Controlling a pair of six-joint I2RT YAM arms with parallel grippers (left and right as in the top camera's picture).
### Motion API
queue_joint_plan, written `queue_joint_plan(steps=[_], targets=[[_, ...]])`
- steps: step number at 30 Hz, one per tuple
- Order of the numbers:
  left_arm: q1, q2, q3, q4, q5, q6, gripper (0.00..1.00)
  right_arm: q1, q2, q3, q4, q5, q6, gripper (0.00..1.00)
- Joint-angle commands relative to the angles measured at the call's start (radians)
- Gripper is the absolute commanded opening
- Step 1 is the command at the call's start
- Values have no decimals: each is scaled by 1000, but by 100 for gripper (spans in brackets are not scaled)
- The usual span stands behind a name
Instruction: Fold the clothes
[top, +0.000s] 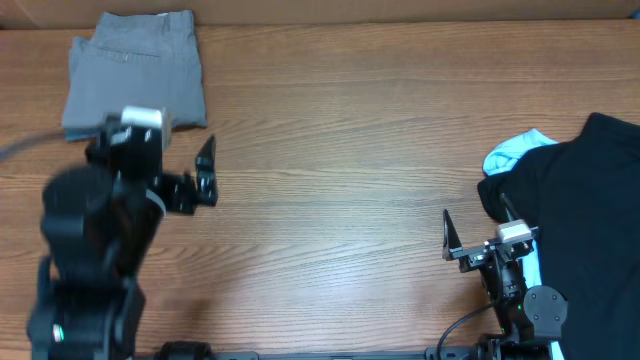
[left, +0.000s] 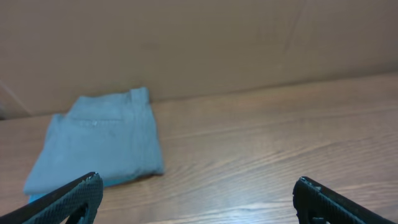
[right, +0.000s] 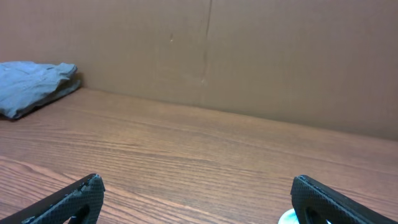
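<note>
Wood-grain bench (top: 330, 150), bare across the middle.

- **Right gripper** (right: 196, 183): nearest the base, jaws spread wide, holding nothing, just beside the black garment (top: 585, 200).
- **Black garment:** unfolded heap at the right side, running out of the overhead view.
- **Light blue garment** (top: 515, 150): one corner shows at the black garment's far-left edge and a strip at its near-left edge; the rest is apparently tucked under it.
- **Left gripper** (left: 198, 186): jaws spread wide, empty, above the bench near the grey shorts (top: 135, 70).
- **Grey shorts:** folded into a neat rectangle at the far left corner, against the cardboard wall (right: 249, 56).

Hazards, as judged:
- A pinch on the black heap may catch the blue cloth too and drag both together.
- A grip through several layers would leave the garment bunched.
- The left arm, hanging so close, could nudge the folded shorts out of shape.
</note>
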Motion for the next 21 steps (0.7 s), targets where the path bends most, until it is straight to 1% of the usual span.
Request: queue_joint_plan(steps=[1,9,12,15,19,21], targets=[[14,-174,-182,94,13,-5,100,-4,-12,-11,5,-7,0,100],[14,-491,-544,306,-18,-6,100,-4,-12,-11,5,-7,0,100],[15,-605,-658,332,-47,-6,100,-4,-12,-11,5,-7,0,100],[25,-713,-757,336,-47,-8,100,-4,-12,-11,5,-7,0,100],[27,-818,-879,385,-47,-8,100,-4,-12,-11,5,-7,0,100],[27,-817,-923,430,-64,-8,100,-4,-12,-11,5,-7,0,100]])
